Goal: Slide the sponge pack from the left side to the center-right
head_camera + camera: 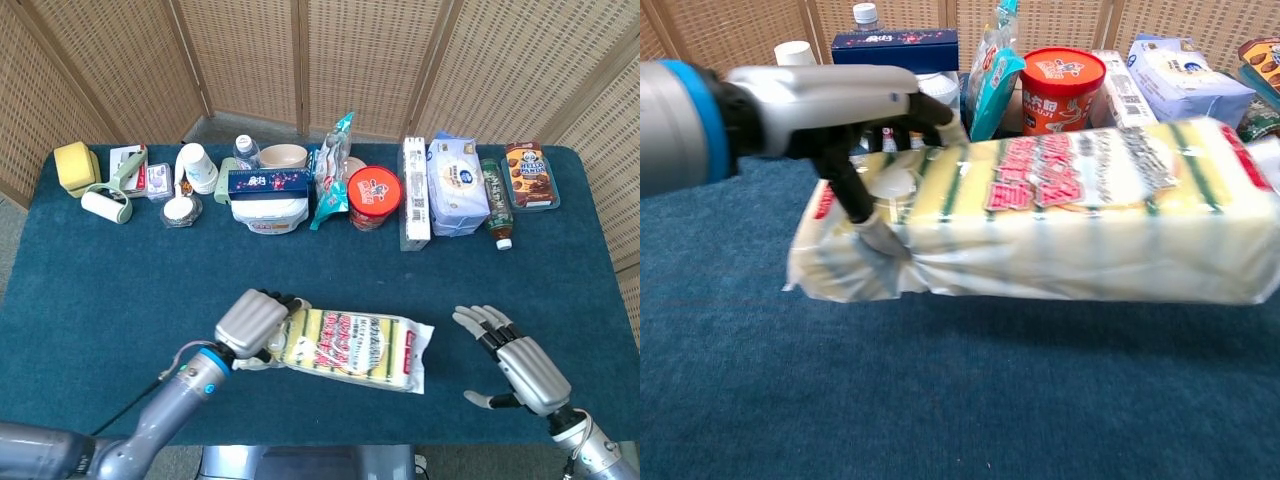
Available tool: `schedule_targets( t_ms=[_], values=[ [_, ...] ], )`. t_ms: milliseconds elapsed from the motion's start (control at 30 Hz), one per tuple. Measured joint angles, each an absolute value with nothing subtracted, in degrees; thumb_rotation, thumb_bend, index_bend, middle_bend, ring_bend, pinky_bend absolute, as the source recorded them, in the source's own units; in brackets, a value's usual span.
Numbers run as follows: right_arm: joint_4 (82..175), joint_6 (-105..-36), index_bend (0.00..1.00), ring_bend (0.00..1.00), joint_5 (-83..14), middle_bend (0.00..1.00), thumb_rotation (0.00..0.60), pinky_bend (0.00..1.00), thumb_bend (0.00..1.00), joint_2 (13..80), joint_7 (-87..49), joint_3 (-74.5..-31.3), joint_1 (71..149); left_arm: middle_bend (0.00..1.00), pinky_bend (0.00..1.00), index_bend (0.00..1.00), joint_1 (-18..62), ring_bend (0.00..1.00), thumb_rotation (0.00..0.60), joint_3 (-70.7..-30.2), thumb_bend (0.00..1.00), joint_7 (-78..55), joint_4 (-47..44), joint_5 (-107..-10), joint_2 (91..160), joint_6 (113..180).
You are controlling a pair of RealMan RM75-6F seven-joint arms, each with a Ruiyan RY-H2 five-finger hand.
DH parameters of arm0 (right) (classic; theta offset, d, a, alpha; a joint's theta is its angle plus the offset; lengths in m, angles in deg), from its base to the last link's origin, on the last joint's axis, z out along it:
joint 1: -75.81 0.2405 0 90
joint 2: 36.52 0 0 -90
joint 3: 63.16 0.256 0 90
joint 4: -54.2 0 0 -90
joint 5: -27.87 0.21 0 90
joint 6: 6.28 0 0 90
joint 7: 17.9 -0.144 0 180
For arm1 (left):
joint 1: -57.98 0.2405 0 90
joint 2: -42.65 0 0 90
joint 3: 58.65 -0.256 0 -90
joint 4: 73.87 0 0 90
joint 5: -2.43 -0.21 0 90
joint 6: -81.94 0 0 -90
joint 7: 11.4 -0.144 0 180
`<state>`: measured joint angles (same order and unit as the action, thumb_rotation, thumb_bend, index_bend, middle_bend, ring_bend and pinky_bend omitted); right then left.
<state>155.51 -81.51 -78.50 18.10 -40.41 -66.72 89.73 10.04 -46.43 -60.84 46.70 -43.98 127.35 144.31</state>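
Fingers (845,175) of the left hand (252,322) are curled around the left end of the sponge pack (355,345), gripped at its loose wrapper; right hand (525,358) is held empty with fingers spread, near the pack's right end. The pack is seen at centre of the blue bench (100,280), apparently lifted in the chest view. Risk judged: wrapper could slip from the end-only grip, so the pack could sag or swing; the right hand could be bumped. Counted: one sponge pack, two hands, one red cup (374,196), one row of back items
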Motion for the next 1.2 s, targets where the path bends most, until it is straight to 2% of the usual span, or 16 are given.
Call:
schedule_targets(
  t_ms=[367, 600, 767, 967, 1200],
  values=[
    [158.01, -74.81, 0.00, 0.00, -78.18, 0.00, 0.600, 0.00, 0.00, 15.38, -47.94, -67.73, 96.11, 0.55, 0.65, 0.37, 3.59, 0.55, 0.600, -44.55, 0.00, -64.23, 42.35, -36.82, 135.64, 148.71],
    [155.07, -78.76, 0.00, 0.00, -77.18, 0.00, 0.600, 0.00, 0.00, 20.75, -37.59, -65.71, 94.84, 0.55, 0.65, 0.37, 0.37, 0.54, 0.600, -42.31, 0.00, -65.79, 43.23, -28.82, 136.04, 149.47],
    [150.48, -82.80, 0.00, 0.00, -77.30, 0.00, 0.600, 0.00, 0.00, 25.60, -30.64, -64.51, 93.65, 0.55, 0.65, 0.37, -4.18, 0.54, 0.600, -38.95, 0.00, -68.15, 44.53, -19.76, 135.18, 150.58],
    [148.66, -84.26, 0.00, 0.00, -77.85, 0.00, 0.600, 0.00, 0.00, 27.48, -26.51, -64.16, 93.30, 0.55, 0.65, 0.37, -9.93, 0.54, 0.600, -35.09, 0.00, -70.81, 45.60, -11.93, 133.64, 152.84],
    [148.70, -84.98, 0.00, 0.00, -78.12, 0.00, 0.600, 0.00, 0.00, 27.58, -22.78, -64.25, 93.11, 0.55, 0.65, 0.37, -14.12, 0.54, 0.600, -33.12, 0.00, -71.88, 44.94, -7.23, 132.88, 154.49]
  ],
)
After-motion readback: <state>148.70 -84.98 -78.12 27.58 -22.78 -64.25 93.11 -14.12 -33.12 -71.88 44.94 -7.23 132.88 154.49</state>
